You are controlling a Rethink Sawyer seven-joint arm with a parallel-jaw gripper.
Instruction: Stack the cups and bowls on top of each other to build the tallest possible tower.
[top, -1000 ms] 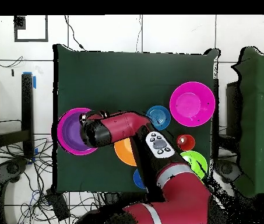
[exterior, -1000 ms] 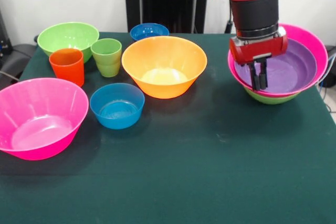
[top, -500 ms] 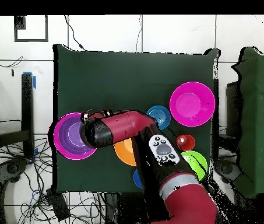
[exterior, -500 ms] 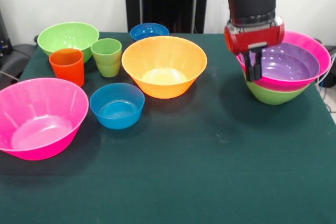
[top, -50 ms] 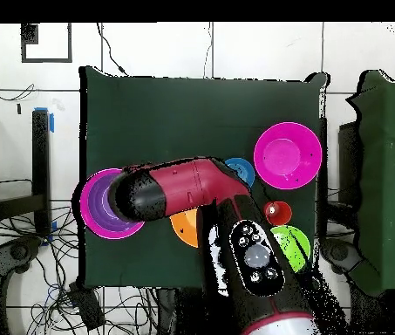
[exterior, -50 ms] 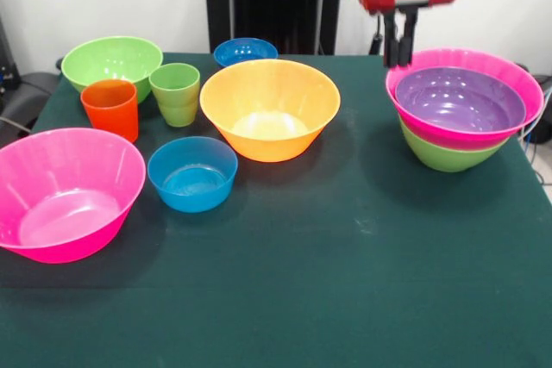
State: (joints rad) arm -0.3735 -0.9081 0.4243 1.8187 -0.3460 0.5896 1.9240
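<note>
- Tower (exterior, -50 ms: 461, 122): purple bowl (exterior, -50 ms: 460, 99) nested in pink, on green base, right side; nesting keeps it stable
- Orange bowl (exterior, -50 ms: 270, 108) mid-table; cups (exterior, -50 ms: 110, 108) far left, unstacked
- Gripper (exterior, -50 ms: 398, 47) above tower's rim, fingers close together, holding nothing

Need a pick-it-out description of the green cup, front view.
Start at the big orange bowl mid-table; just to its picture-left stand two small cups side by side. The green cup is the one nearer the orange bowl, with the orange-red cup beside it. It is light green with a stepped base and far narrower than the green bowl behind.
</note>
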